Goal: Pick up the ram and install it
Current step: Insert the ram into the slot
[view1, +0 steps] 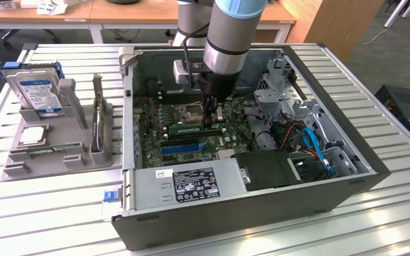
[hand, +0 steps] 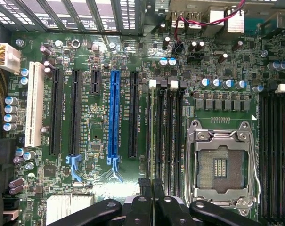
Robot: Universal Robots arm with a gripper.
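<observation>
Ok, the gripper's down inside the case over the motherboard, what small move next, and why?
Probably a short, straight press down. The gripper looks shut on the ram, which stands on edge along a memory slot beside the processor socket. Whether it is fully seated, I cannot tell.

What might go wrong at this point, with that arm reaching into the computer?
1. The end effector grips the ram edge-on over the narrow black memory slots. If it is slightly misaligned, pressing down might bend the ram or miss the slot.
2. The bare processor socket lies right beside those slots, so a slip could perhaps damage it.
</observation>
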